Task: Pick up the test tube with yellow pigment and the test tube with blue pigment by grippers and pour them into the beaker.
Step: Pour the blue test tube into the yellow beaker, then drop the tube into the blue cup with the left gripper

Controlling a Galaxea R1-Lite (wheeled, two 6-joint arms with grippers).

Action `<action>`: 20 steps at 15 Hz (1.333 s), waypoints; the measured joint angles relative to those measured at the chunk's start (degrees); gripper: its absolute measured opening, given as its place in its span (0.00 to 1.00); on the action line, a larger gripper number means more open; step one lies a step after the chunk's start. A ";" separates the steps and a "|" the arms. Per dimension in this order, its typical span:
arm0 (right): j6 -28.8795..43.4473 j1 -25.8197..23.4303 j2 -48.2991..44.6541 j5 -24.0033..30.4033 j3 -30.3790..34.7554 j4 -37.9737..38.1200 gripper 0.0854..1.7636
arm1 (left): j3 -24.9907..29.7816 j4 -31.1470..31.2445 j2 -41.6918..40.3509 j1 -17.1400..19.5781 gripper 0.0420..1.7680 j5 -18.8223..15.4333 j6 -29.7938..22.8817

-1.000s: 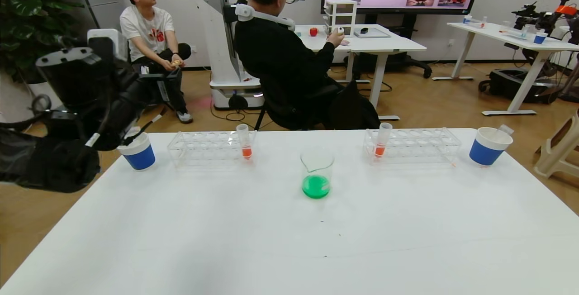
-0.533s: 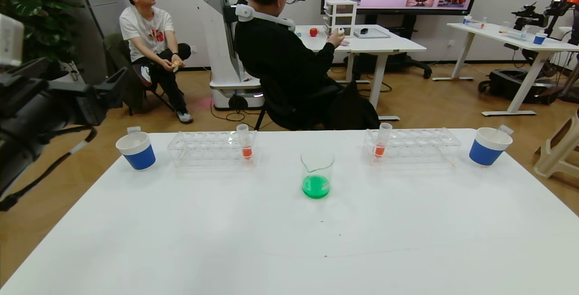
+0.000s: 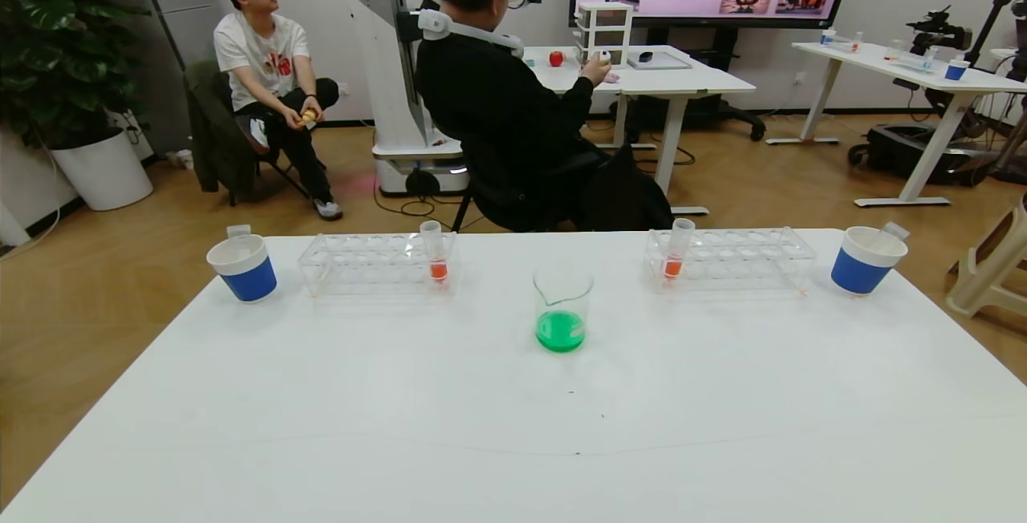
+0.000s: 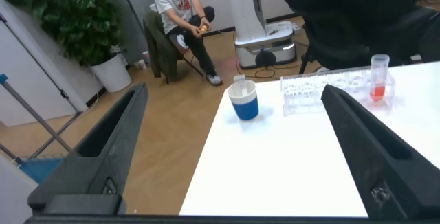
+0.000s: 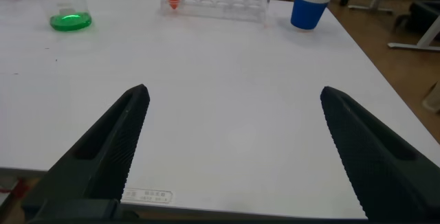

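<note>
The beaker [image 3: 562, 310] stands mid-table with green liquid in its bottom; it also shows in the right wrist view [image 5: 69, 11]. No tube with yellow or blue liquid shows. A clear tube end sticks out of the left blue cup [image 3: 243, 269] and another out of the right blue cup [image 3: 865, 260]; their contents are hidden. Neither gripper is in the head view. My left gripper [image 4: 234, 88] is open and empty, off the table's left side, facing the left cup [image 4: 243, 102]. My right gripper [image 5: 234, 90] is open and empty, low over the table's near right part.
Two clear racks [image 3: 361, 262] [image 3: 738, 257] stand behind the beaker, each holding one tube of orange-red liquid [image 3: 434, 252] [image 3: 677, 250]. The white table [image 3: 481, 427] is bare in front. Two people sit beyond the far edge.
My left arm was over the left blue cup a second ago. It drew back to the left and has left the head view. The things on the table have not moved.
</note>
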 joint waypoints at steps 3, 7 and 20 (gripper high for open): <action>0.00 0.00 0.00 0.00 0.00 0.00 0.98 | 0.59 8.37 -10.42 0.09 0.99 2.22 -2.76; 0.00 0.00 0.00 0.00 0.00 -0.02 0.98 | 0.35 8.95 -14.03 0.96 0.99 2.63 -2.21; -0.02 0.00 0.00 0.00 0.00 0.00 0.98 | 8.87 5.36 -25.37 7.19 0.99 -15.20 -5.88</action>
